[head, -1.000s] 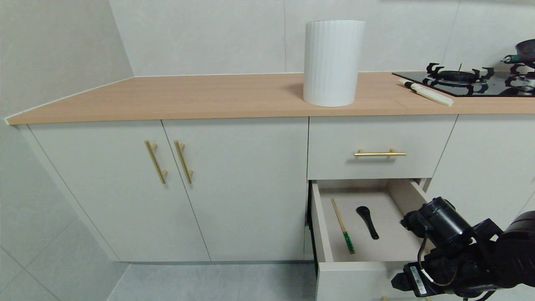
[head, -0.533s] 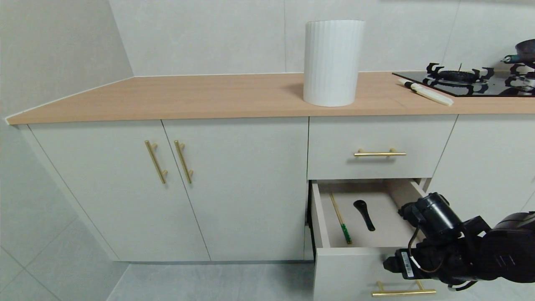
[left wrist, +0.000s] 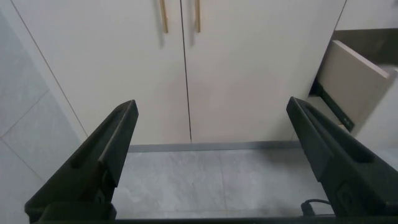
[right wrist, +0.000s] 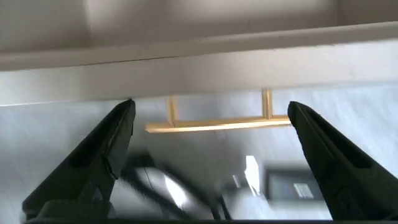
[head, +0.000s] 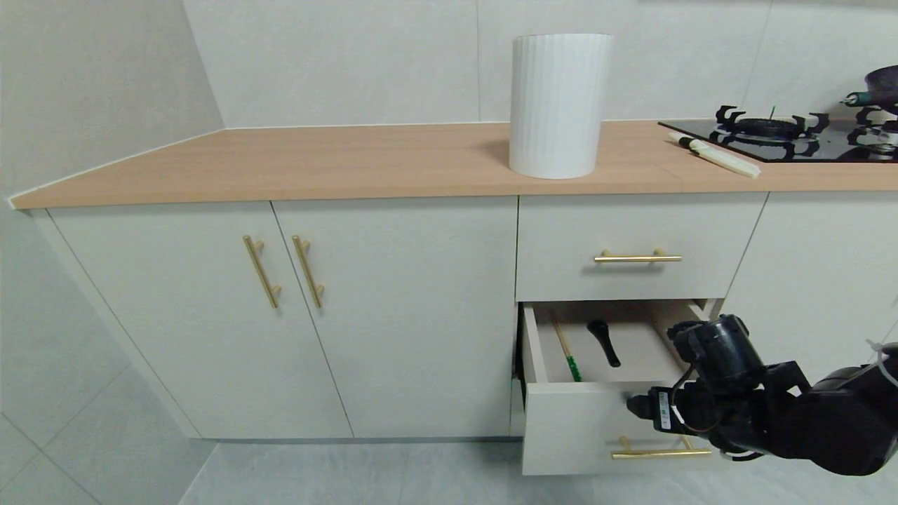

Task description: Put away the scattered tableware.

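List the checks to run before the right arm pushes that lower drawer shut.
1. Chopsticks and spoon lie fully inside the drawer: ok.
2. Right gripper at the drawer front, above its handle: ok.
3. Right gripper touching the front: ok.
4. Right jaws open, empty: ok.
5. Left gripper away from the drawer: ok.
6. All tableware stowed: not ok; knife lies on the countertop.

Lower drawer (head: pixel 593 421), partly pulled out, beneath upper drawer (head: pixel 635 238), right of double doors (head: pixel 280 315); in it: chopsticks (head: pixel 565 345) left, spoon (head: pixel 603 341) right, side by side; on countertop (head: pixel 316 161): container (head: pixel 558 105) above the drawers; knife (head: pixel 714 154) to its right, at edge of stove (head: pixel 786 137).
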Motion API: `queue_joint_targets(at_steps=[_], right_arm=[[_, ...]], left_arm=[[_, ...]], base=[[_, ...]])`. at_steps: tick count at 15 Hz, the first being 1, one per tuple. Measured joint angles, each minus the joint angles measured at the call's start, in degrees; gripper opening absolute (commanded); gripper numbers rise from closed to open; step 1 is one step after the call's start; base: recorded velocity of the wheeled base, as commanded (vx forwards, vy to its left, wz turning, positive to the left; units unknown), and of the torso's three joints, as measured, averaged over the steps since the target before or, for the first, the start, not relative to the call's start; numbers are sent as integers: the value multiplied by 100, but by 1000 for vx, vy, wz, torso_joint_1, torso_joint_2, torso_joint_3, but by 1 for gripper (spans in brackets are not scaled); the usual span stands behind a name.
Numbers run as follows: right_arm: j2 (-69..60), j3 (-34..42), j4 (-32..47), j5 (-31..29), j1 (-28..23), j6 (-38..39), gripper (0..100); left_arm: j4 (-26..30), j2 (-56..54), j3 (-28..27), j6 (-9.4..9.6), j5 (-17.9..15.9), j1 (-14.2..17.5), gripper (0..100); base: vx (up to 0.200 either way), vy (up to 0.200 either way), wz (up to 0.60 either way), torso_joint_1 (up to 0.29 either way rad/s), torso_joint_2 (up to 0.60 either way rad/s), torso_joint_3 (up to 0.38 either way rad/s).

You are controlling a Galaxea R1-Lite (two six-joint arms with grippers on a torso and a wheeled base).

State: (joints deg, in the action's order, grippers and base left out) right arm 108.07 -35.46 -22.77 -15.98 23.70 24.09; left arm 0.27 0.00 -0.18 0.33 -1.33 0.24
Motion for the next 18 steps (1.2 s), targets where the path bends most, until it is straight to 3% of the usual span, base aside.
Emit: queue_joint_targets(at_steps=[6, 10, 18], right_arm=[[422, 258, -1684, -11, -140, -52, 100], [948, 55, -2862, 6, -407, -578, 100], [2013, -1195, -3117, -2, -728, -747, 100]], left_arm=[[0, 0, 0, 2, 0, 0, 100], [0, 0, 0, 2, 0, -4, 100], [0, 0, 0, 2, 0, 0, 100]], base=[[0, 0, 0, 0, 0, 0], [0, 0, 0, 0, 0, 0], [0, 0, 0, 0, 0, 0]])
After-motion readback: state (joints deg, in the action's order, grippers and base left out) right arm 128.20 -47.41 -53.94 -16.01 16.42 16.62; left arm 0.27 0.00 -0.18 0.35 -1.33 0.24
